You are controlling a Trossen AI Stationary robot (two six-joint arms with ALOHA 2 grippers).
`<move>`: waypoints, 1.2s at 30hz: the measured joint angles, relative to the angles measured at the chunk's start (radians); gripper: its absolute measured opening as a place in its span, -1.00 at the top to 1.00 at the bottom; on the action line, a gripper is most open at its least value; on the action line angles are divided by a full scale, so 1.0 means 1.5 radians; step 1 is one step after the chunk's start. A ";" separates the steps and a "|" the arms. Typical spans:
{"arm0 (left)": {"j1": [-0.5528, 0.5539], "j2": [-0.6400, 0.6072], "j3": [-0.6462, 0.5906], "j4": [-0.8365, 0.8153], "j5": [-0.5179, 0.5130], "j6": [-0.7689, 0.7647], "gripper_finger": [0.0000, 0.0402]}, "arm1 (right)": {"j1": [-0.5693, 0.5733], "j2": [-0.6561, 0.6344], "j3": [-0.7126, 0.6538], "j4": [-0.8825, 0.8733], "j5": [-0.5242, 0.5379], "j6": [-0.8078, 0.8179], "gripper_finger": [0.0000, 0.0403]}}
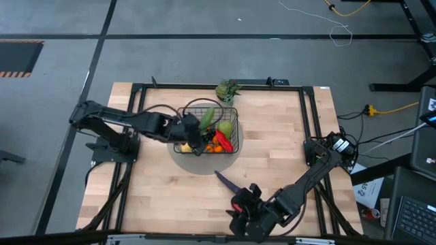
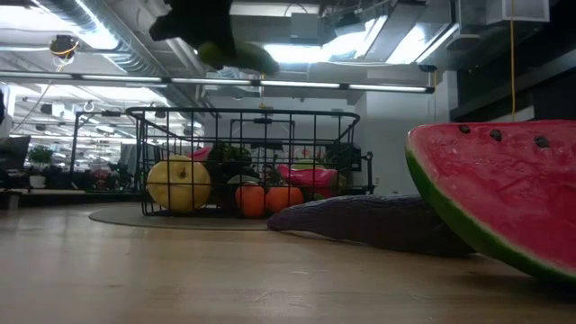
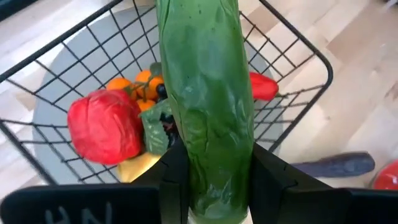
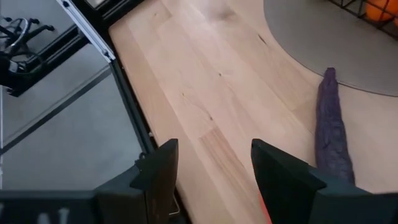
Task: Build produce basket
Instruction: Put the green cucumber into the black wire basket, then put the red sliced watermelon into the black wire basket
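Note:
The black wire basket (image 1: 234, 117) stands on a grey round mat (image 1: 204, 165) at mid-table. In it lie a red pepper (image 3: 106, 127), orange clusters (image 3: 134, 87), a red chili (image 3: 264, 87) and a yellow pear (image 2: 178, 183). My left gripper (image 1: 193, 133) is over the basket's left part, shut on a green cucumber (image 3: 205, 93). A purple eggplant (image 1: 225, 180) lies on the table in front of the mat. My right gripper (image 4: 211, 168) is open and empty near the table's near edge, beside the eggplant (image 4: 333, 130). My left gripper pinches the cucumber near its near end (image 3: 211, 186) between its two fingers (image 3: 174, 180). The fingers lie along the cucumber, which sticks out past them toward the basket's far right. The cucumber (image 2: 238, 56) is lifted clear, above the basket's rim (image 2: 243, 112).
A leafy green bunch (image 1: 228, 90) lies behind the basket at the table's far edge. A watermelon slice (image 2: 504, 193) lies on the table close to the low camera, next to the eggplant (image 2: 360, 220). A black frame (image 1: 306, 116) borders the table.

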 joint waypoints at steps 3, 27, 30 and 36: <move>0.011 0.012 0.000 0.005 0.015 0.001 0.53 | 0.000 0.000 0.000 0.013 0.000 0.000 -0.01; 0.003 0.034 0.000 0.001 -0.003 0.022 -0.34 | 0.000 0.000 0.000 0.068 0.000 0.002 -0.01; 0.001 0.034 0.000 -0.002 -0.003 0.021 -0.34 | 0.000 0.000 0.000 0.068 0.000 0.002 -0.01; -0.019 0.034 0.000 -0.002 -0.003 0.001 -0.34 | 0.000 0.000 0.000 0.070 0.000 0.002 -0.01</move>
